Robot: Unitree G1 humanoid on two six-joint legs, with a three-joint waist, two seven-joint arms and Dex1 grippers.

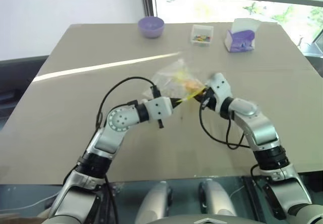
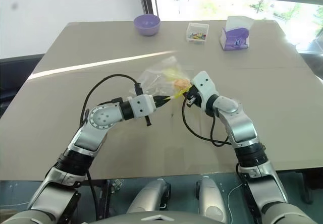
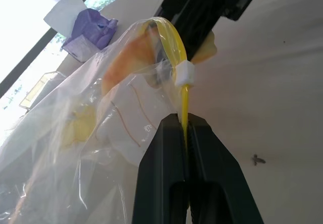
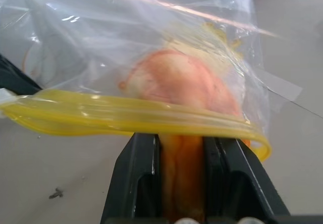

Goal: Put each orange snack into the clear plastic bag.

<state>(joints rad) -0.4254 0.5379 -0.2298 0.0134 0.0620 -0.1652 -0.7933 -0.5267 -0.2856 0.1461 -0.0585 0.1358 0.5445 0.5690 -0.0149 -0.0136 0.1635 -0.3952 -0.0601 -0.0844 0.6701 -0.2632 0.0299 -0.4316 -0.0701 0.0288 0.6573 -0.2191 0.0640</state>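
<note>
Above mid-tabletop (image 1: 75, 128): left hand (image 3: 184, 133) clamped on the yellow seal of the bag (image 1: 174, 80), right hand (image 4: 181, 156) gripping the bun (image 4: 184, 85), halfway through the mouth. Risks: seal slipping free, mouth collapsing, bun snagging on the strip and dropping outside. Tan tabletop; purple bowl (image 1: 151, 26) at 11 o'clock, small box (image 1: 202, 34) at 12, tissue box (image 1: 241, 35) at 1, bright window behind.

Crinkly glossy clear plastic bag (image 4: 151, 42), matt table (image 1: 75, 113)
</note>
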